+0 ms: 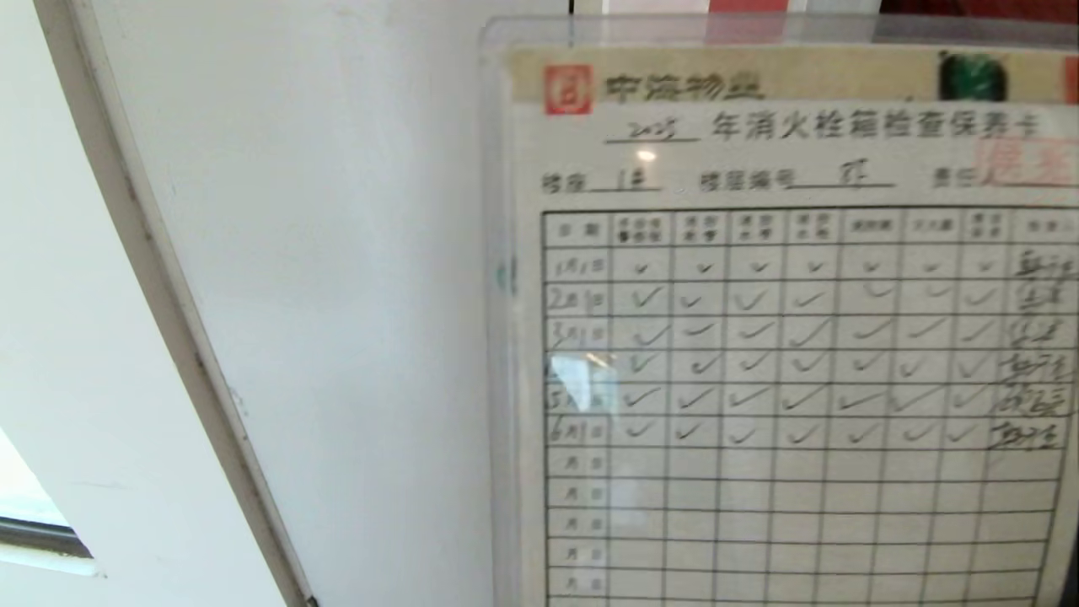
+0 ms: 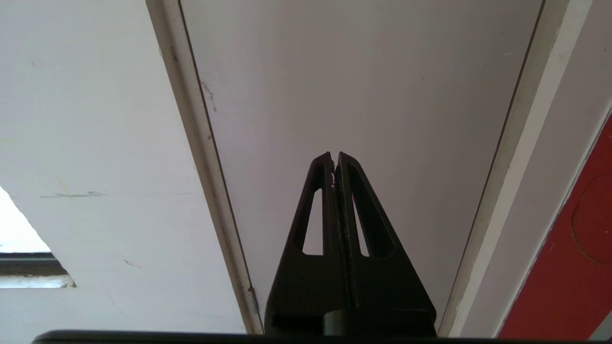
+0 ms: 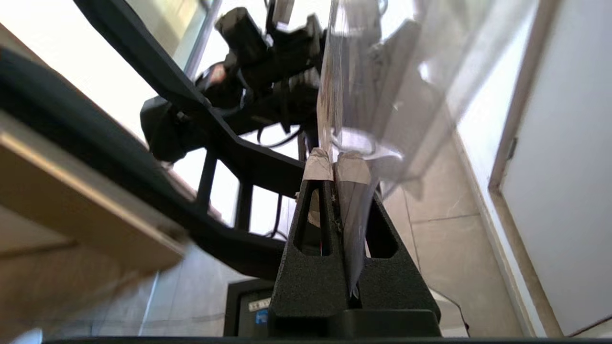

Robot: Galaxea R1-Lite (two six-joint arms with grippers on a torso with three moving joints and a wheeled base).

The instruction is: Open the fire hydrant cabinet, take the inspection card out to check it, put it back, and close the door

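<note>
My right claw pinches the clear-sleeved white gridded inspection card before my head camera: checking step. Next, return it inside the cabinet. Left claw closed, empty.

The inspection card fills the right half of the head view, close up, blocking whatever lies behind it there. Left of it, a plain white door and its pale frame stand unobstructed. The left gripper points at that white panel with bare surface all round; how near it is, hard to say.
</note>
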